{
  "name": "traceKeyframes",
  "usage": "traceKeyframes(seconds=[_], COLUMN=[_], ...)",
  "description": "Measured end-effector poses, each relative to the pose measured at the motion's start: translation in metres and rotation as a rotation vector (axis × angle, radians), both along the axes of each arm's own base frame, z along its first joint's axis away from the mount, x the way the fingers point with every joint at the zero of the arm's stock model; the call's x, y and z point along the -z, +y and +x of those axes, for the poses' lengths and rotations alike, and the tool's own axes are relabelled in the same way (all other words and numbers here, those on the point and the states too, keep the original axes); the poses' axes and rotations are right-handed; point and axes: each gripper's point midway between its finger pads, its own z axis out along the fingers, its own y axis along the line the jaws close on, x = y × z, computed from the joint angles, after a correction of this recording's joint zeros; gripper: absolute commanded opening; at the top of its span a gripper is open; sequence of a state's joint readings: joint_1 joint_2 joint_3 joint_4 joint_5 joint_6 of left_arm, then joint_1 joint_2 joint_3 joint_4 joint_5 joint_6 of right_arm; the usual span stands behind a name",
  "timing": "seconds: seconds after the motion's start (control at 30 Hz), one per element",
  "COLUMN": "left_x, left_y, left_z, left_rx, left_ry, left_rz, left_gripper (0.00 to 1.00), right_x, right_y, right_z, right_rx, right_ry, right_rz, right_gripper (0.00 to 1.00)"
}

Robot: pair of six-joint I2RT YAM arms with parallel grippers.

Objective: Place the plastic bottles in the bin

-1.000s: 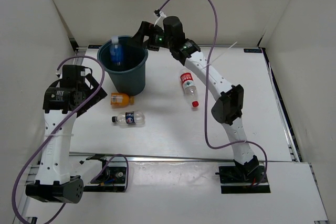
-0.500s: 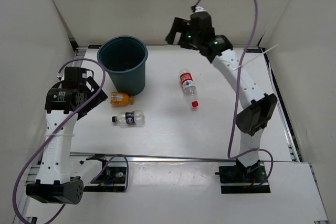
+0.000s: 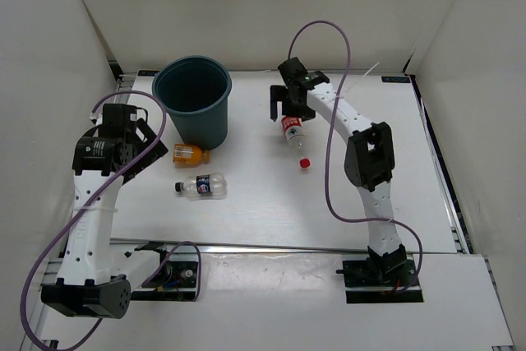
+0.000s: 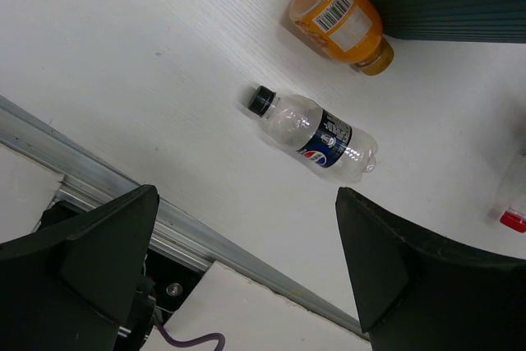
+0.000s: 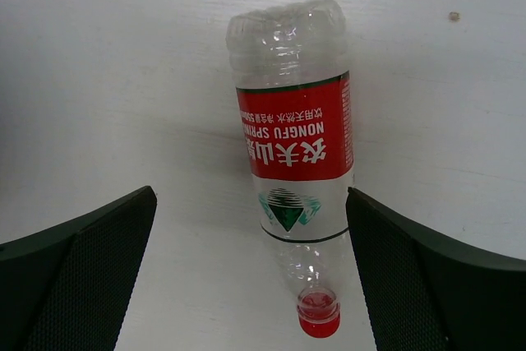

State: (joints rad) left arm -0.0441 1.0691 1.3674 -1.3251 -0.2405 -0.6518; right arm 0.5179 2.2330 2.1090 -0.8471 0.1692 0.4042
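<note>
Directly beneath your right pincer (image 5: 249, 203), in the gap between its two fingers, the red-labelled bottle (image 5: 292, 162) is lying on its side on the counter (image 5: 107, 63). Its red cap is pointing back toward the wrist and its ribbed base is pointing away, past the fingertips. That pincer is standing spread wide, one finger flanking each side of the bottle, and it is pinching nothing. The fingers are hanging just above the bottle, not reaching down to its level.

Off to that pincer's left, well apart from it, the bin (image 3: 193, 100) is standing upright with its mouth facing the overhead camera.

Your left pincer (image 4: 246, 203) is hanging over the counter on the near side of the bin, also spread wide and also holding nothing. Ahead of its fingertips, and well clear of them, the dark-labelled bottle (image 4: 316, 133) is lying on its side, its black cap turned toward the robot's left. Beyond that bottle, farther from the pincer, the short orange bottle (image 4: 341, 22) is lying on its side right at the foot of the bin, neck end toward the robot's right. You are not getting a clear enough look to say whether it is touching.
</note>
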Motion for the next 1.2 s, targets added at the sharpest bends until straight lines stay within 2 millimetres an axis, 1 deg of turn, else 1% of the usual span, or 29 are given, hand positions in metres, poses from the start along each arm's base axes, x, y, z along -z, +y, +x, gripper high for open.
traceKeyframes(seconds=[0.1,0.23,0.33,0.43,0.47,0.53,0.57,0.6,0.67,0.7,0.8,0.83,0.97,1.0,1.03,1.07,1.13,1.2], left_x=[0.000,0.001,0.002,0.003,0.003,0.003,0.003,0.003,0.003,0.003,0.004,0.004,0.005,0.005,0.004,0.005,0.004,0.004], left_y=[0.002,0.004,0.006,0.007,0.008,0.009,0.010,0.010,0.010,0.011,0.011,0.011,0.011,0.011,0.011,0.010,0.009,0.007], left_z=[0.000,0.001,0.002,0.002,0.002,0.002,0.002,0.002,0.001,0.001,0.000,0.000,0.000,0.000,0.000,0.000,0.000,0.000], left_rx=[-0.006,-0.007,-0.011,-0.013,-0.013,-0.016,-0.017,-0.017,-0.018,-0.019,-0.019,-0.019,-0.019,-0.019,-0.018,-0.014,-0.010,-0.002], left_ry=[-0.001,0.007,0.014,0.019,0.020,0.022,0.025,0.028,0.030,0.030,0.035,0.037,0.039,0.039,0.039,0.039,0.038,0.038], left_rz=[0.012,0.022,0.034,0.041,0.043,0.049,0.053,0.055,0.057,0.059,0.060,0.060,0.060,0.060,0.060,0.060,0.059,0.059], left_gripper=[1.00,1.00,1.00,1.00,1.00,1.00,1.00,1.00,1.00,1.00,1.00,1.00,1.00,1.00,1.00,1.00,1.00,1.00], right_x=[0.012,0.024,0.037,0.056,0.063,0.074,0.078,0.081,0.084,0.084,0.084,0.084,0.078,0.075,0.070,0.062,0.036,-0.011], right_y=[-0.002,-0.011,-0.015,-0.017,-0.018,-0.018,-0.018,-0.019,-0.019,-0.018,-0.017,-0.016,-0.012,-0.010,-0.008,-0.003,0.011,0.030], right_z=[-0.004,-0.009,-0.013,-0.016,-0.017,-0.021,-0.023,-0.026,-0.028,-0.028,-0.029,-0.029,-0.027,-0.026,-0.025,-0.022,-0.014,0.000], right_rx=[-0.015,-0.010,-0.007,-0.005,-0.006,-0.010,-0.013,-0.013,-0.017,-0.017,-0.018,-0.015,0.001,0.001,0.000,-0.001,-0.012,-0.029], right_ry=[0.031,0.061,0.092,0.130,0.145,0.171,0.184,0.198,0.209,0.212,0.217,0.217,0.211,0.206,0.200,0.185,0.137,0.043], right_rz=[-0.023,-0.050,-0.069,-0.087,-0.092,-0.097,-0.099,-0.103,-0.103,-0.100,-0.091,-0.087,-0.066,-0.055,-0.038,-0.014,0.067,0.184], right_gripper=[1.00,1.00,1.00,1.00,0.95,0.88,0.85,0.80,0.73,0.66,0.50,0.47,0.46,0.43,0.43,0.42,0.40,0.36])
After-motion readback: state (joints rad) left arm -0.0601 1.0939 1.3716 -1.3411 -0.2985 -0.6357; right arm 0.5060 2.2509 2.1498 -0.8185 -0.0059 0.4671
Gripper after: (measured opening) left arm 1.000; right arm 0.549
